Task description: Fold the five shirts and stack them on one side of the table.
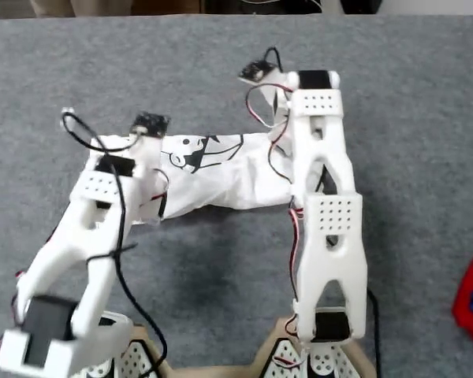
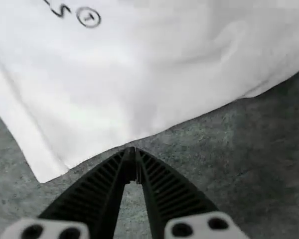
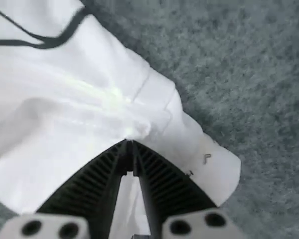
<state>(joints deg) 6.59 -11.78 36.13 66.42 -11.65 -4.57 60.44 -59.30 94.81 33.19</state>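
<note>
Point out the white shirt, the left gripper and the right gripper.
white shirt (image 1: 221, 183), high view, plain cloth near the black drawing.
left gripper (image 2: 132, 151), left wrist view, where its fingertips meet.
right gripper (image 3: 128, 144), right wrist view, where its fingertips meet on the cloth.

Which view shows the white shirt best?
The high view: the shirt lies bunched on the grey table, with its black print and most of its outline visible. The left wrist view gives a close stretch of one edge; the right wrist view, a creased corner.
</note>
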